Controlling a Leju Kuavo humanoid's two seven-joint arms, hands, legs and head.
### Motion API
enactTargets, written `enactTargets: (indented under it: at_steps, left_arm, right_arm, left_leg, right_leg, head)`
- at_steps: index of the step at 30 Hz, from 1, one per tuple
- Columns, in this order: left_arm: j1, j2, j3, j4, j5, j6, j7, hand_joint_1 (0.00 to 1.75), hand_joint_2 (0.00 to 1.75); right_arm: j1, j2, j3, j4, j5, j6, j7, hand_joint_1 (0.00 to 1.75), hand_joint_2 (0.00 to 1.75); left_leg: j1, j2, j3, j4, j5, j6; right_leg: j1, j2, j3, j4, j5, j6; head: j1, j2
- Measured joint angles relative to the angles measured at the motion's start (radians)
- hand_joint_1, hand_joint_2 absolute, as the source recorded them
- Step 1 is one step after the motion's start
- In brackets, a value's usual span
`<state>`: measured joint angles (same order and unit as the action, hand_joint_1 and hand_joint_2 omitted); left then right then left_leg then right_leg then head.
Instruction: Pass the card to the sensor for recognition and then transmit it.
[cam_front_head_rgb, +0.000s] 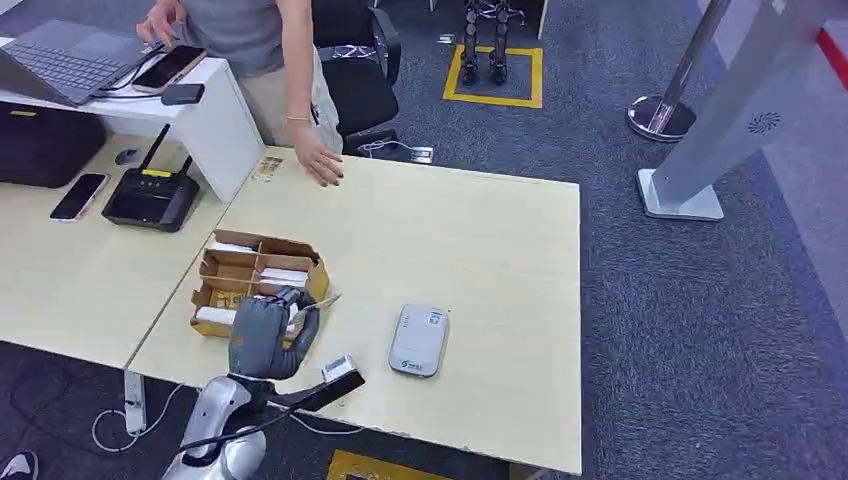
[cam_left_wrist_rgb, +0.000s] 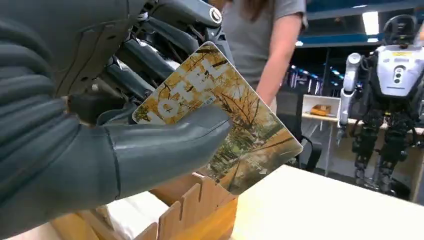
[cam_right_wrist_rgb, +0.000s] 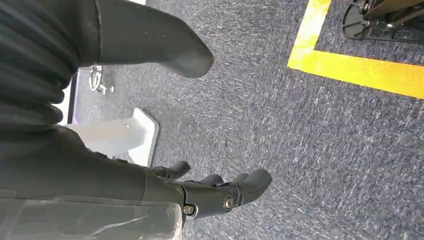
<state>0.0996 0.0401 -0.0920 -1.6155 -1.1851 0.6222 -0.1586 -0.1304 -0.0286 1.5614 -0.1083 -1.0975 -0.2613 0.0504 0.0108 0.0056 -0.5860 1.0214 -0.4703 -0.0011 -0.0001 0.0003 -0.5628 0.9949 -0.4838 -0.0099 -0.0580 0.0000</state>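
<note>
— What sits on the far side of the worktop (cam_front_head_rgb: 480, 230)?
— A black router (cam_front_head_rgb: 151, 195) with two antennas, and a phone (cam_front_head_rgb: 78, 196) just beside it, face up.
— And on the raised white desk?
— A grey laptop (cam_front_head_rgb: 60, 60), another phone (cam_front_head_rgb: 168, 67) and a small dark case. A person (cam_front_head_rgb: 270, 60) stands there, one palm resting on the worktop.
— The floor?
— Blue-grey carpet, a yellow taped square (cam_front_head_rgb: 494, 72), a black office chair (cam_front_head_rgb: 360, 80).

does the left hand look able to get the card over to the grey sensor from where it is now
Probably yes. The left hand already pinches the card above the cardboard box, and the sensor lies close by on the same table, with only bare tabletop between them. The person's hand rests at the far edge.
</note>
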Motion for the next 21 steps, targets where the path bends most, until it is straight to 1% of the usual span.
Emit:
enactTargets:
  at_steps: [2, 7, 10, 14, 19, 21]
  left_arm:
    - [-0.009, 0.003, -0.027, 0.014, -0.088, 0.022, 0.03, 1.75, 1.75]
    - [-0.034, 0.016, -0.092, 0.054, -0.223, 0.057, 0.098, 1.75, 1.75]
    - [-0.046, 0.023, -0.13, 0.078, -0.29, 0.066, 0.138, 1.75, 1.75]
    - [-0.062, 0.032, -0.171, 0.106, -0.347, 0.067, 0.179, 1.75, 1.75]
    - [-0.091, 0.041, -0.205, 0.15, -0.38, 0.068, 0.205, 1.75, 1.75]
    - [-0.109, 0.053, -0.227, 0.173, -0.384, 0.068, 0.24, 1.75, 1.75]
  right_arm:
    - [-0.004, 0.001, 0.0, -0.002, 0.008, 0.003, 0.002, 0.0, 1.75]
    - [-0.011, 0.005, 0.0, -0.003, 0.013, 0.003, 0.004, 0.0, 1.75]
    - [-0.013, 0.006, 0.0, -0.004, 0.013, 0.003, 0.01, 0.0, 1.75]
    - [-0.015, 0.006, 0.0, -0.005, 0.016, 0.006, 0.011, 0.0, 1.75]
    - [-0.016, 0.006, 0.0, -0.006, 0.019, 0.008, 0.013, 0.0, 1.75]
    - [-0.017, 0.006, 0.0, -0.006, 0.022, 0.01, 0.015, 0.0, 1.75]
  left_leg:
    - [0.0, 0.0, 0.0, 0.0, 0.0, 0.0]
    - [0.0, 0.0, 0.0, 0.0, 0.0, 0.0]
    - [0.0, 0.0, 0.0, 0.0, 0.0, 0.0]
    - [0.0, 0.0, 0.0, 0.0, 0.0, 0.0]
    - [0.0, 0.0, 0.0, 0.0, 0.0, 0.0]
    - [0.0, 0.0, 0.0, 0.0, 0.0, 0.0]
  right_leg:
    - [0.0, 0.0, 0.0, 0.0, 0.0, 0.0]
    - [0.0, 0.0, 0.0, 0.0, 0.0, 0.0]
    - [0.0, 0.0, 0.0, 0.0, 0.0, 0.0]
    - [0.0, 0.0, 0.0, 0.0, 0.0, 0.0]
    - [0.0, 0.0, 0.0, 0.0, 0.0, 0.0]
    - [0.0, 0.0, 0.0, 0.0, 0.0, 0.0]
  head:
    - [0.0, 0.0]
    - [0.0, 0.0]
    - [0.0, 0.0]
    - [0.0, 0.0]
    - [0.0, 0.0]
    - [0.0, 0.0]
